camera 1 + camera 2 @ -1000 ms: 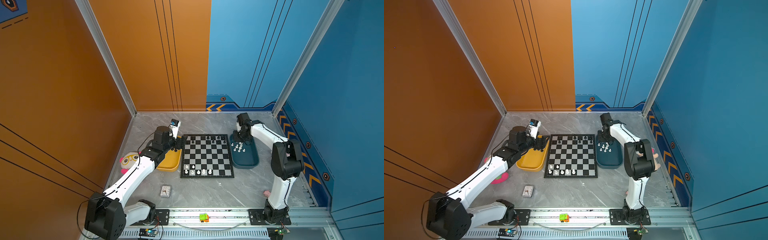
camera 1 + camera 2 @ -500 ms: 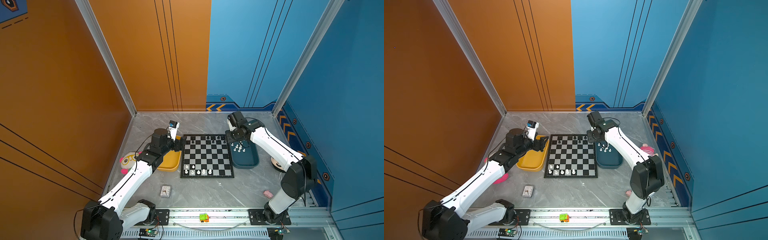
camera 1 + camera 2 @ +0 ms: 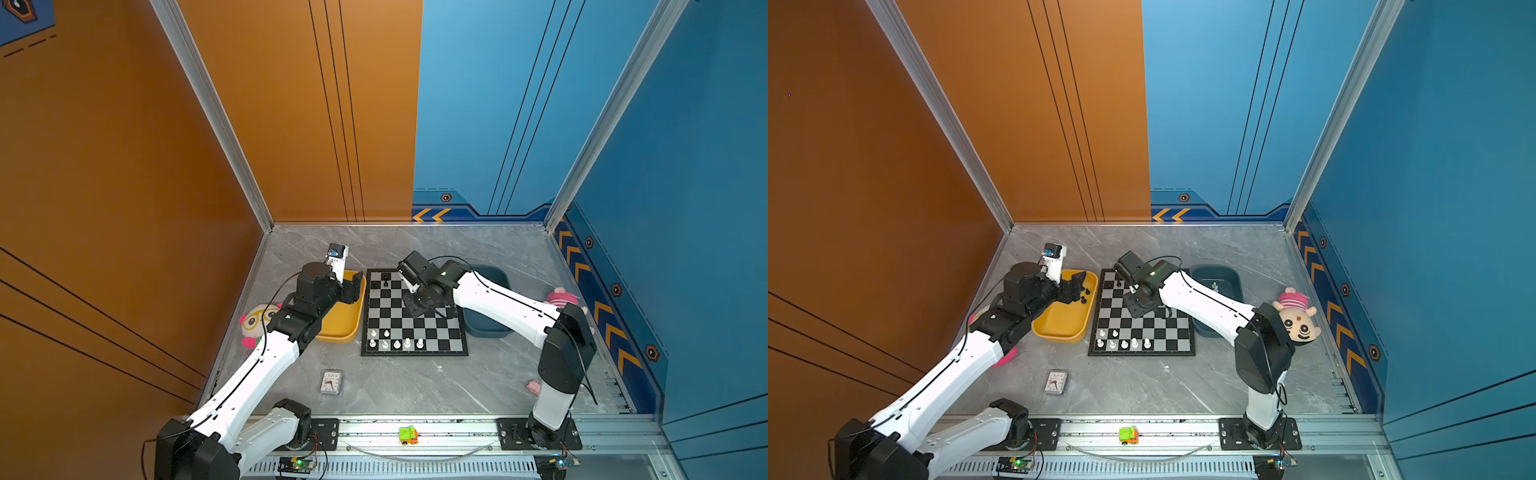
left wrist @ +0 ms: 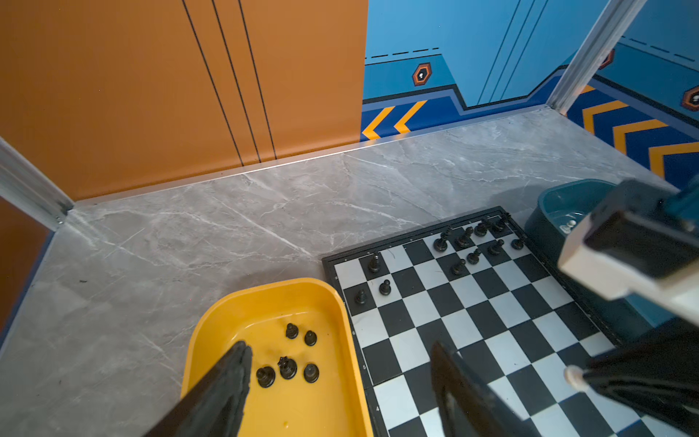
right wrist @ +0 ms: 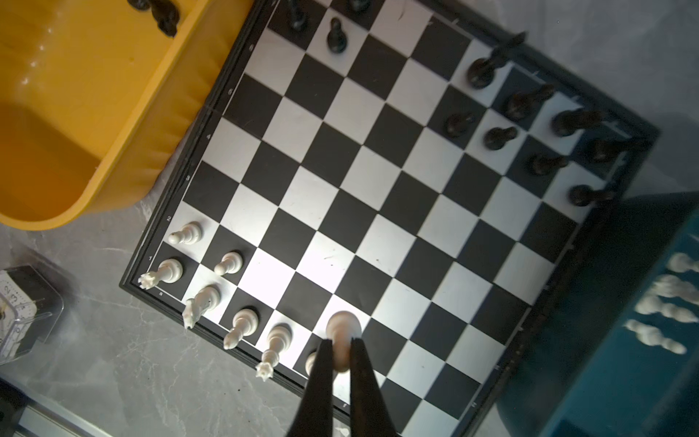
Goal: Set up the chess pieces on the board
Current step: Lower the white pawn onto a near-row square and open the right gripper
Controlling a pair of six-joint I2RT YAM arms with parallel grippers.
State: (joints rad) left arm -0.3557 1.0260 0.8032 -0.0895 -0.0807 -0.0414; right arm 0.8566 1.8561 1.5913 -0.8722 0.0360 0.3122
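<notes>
— So, what is the right arm doing?

— Its right gripper (image 5: 341,343) is clamped on a small white plastic chess piece (image 5: 342,327), carried above the flat chessboard of black and silvery squares (image 5: 351,113), clear of the surface. Which kind of piece it is, I cannot tell.

— Where should it go?

— Probably the next free square beside the two white pawns standing in front of the row along the edge nearest the arms' bases. That corner is crowded, so I would come straight down, keep the piece upright, and centre its base in the square without brushing the neighbour.

— And the release?

— Part the jaws only once the base sits flat, then lift straight up so the fingers do not drag it over.

— The other arm?

— The left gripper (image 4: 338,348) stands wide apart, holding nothing, above the rim of the yellow oblong plastic tray (image 4: 272,283), where a few glossy black chessmen (image 4: 287,367) lie. Spare white pieces (image 5: 658,306) wait in the dark teal tray (image 5: 590,378). Black's far rows are only partly filled, so plenty remains.
</notes>
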